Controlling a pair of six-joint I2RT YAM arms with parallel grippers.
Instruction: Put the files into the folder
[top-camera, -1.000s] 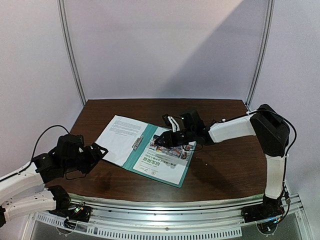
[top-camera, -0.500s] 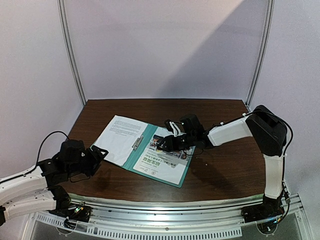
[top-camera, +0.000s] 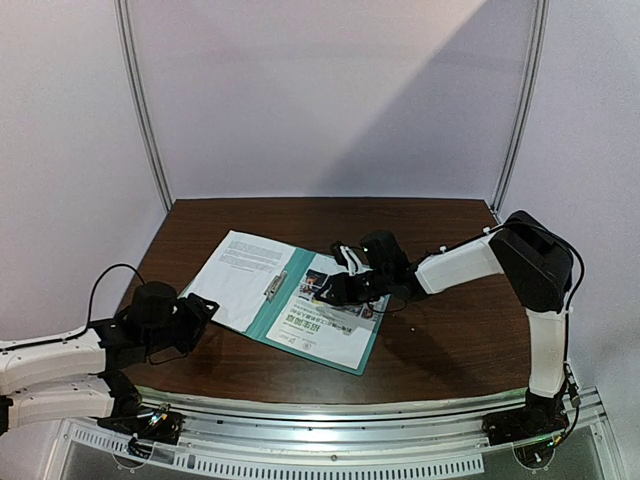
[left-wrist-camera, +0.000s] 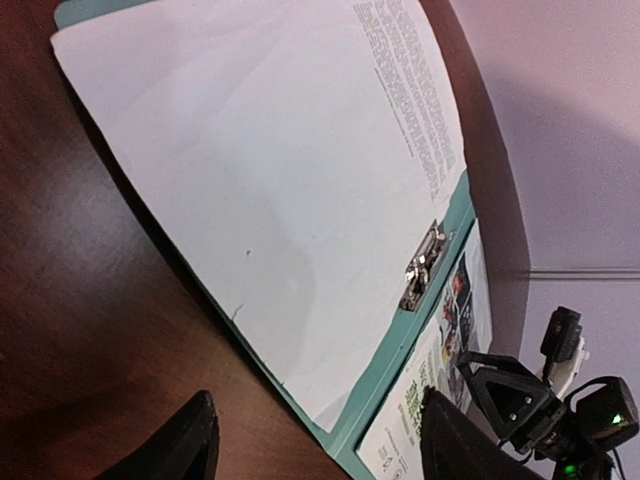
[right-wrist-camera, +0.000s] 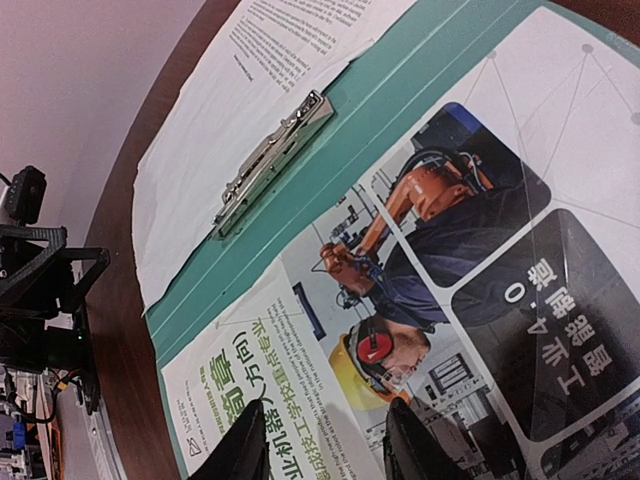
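The right pincer (right-wrist-camera: 325, 452) is released, its dark fingers apart over the glossy colour sheet (right-wrist-camera: 470, 260), which lies flat on the right leaf of the open teal folder (right-wrist-camera: 400, 130). Ahead of its tips a slim metal clip (right-wrist-camera: 272, 160) runs along the spine. The left pincer (left-wrist-camera: 315, 445), likewise spread, hovers over bare brown desk (left-wrist-camera: 70, 330), with the near corner of the matte text sheet (left-wrist-camera: 280, 170) just ahead.

Your left arm (top-camera: 50, 362) and right arm (top-camera: 462, 262) both wear white shells on the long links, with black housings at the joints. A thin black cable (top-camera: 98, 280) loops off the left arm's wrist, the left gripper (left-wrist-camera: 318, 400) has matte black wedge fingers, and a green light (left-wrist-camera: 612, 418) glows on the right arm's black wrist, at 5 o'clock in the left wrist view
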